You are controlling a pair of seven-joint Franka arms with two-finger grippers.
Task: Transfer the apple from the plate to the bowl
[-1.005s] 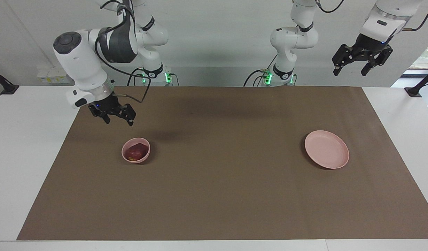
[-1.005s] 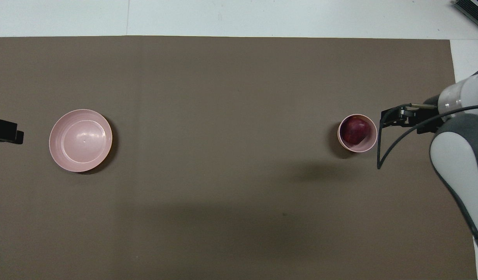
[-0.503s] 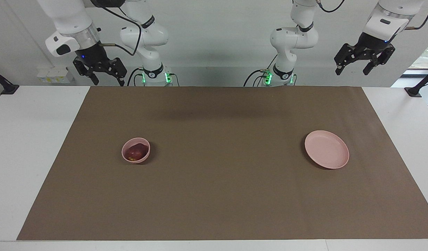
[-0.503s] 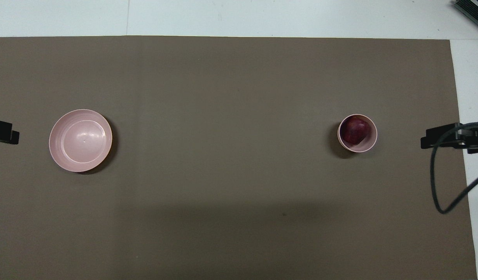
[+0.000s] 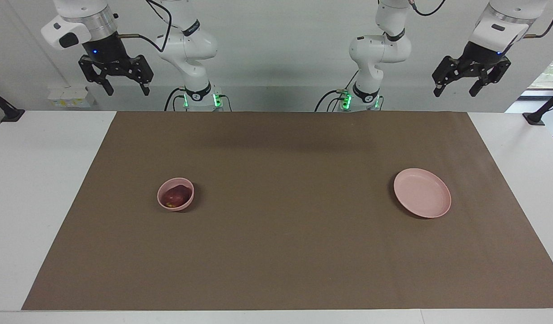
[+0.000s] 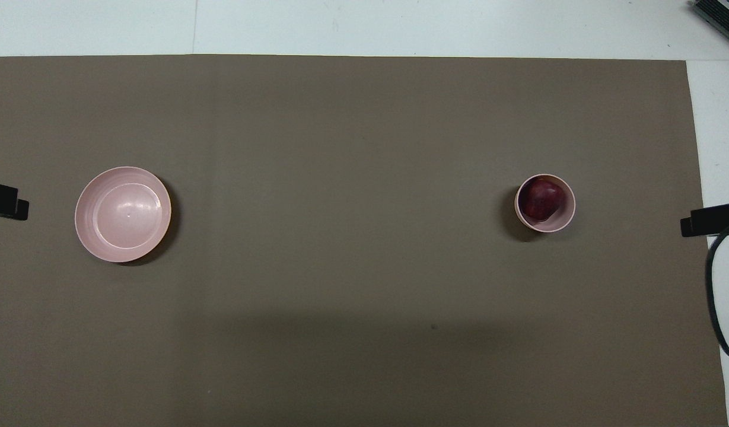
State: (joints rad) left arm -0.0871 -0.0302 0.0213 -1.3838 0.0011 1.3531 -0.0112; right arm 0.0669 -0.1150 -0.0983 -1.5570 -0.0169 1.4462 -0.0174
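Note:
The dark red apple [image 5: 177, 195] [image 6: 542, 199] lies inside the small deep pink bowl [image 5: 186, 187] [image 6: 562, 220] toward the right arm's end of the table. The flat pink plate [image 5: 422, 192] [image 6: 123, 213] lies bare toward the left arm's end. My right gripper [image 5: 126, 89] hangs open and empty, raised high near its base, off the mat's end edge; one fingertip [image 6: 711, 218] shows in the overhead view. My left gripper [image 5: 454, 91] hangs open and empty, raised high at its own end; its fingertip [image 6: 2, 200] shows at the overhead view's edge.
A brown mat [image 5: 276, 252] [image 6: 340, 308] covers most of the white table [image 5: 42, 189]. A black cable [image 6: 717, 296] of the right arm loops at the mat's edge in the overhead view.
My right gripper has risen from just above the bowl and drawn back toward its base, open and empty. The apple stays in the bowl. The left arm has barely moved.

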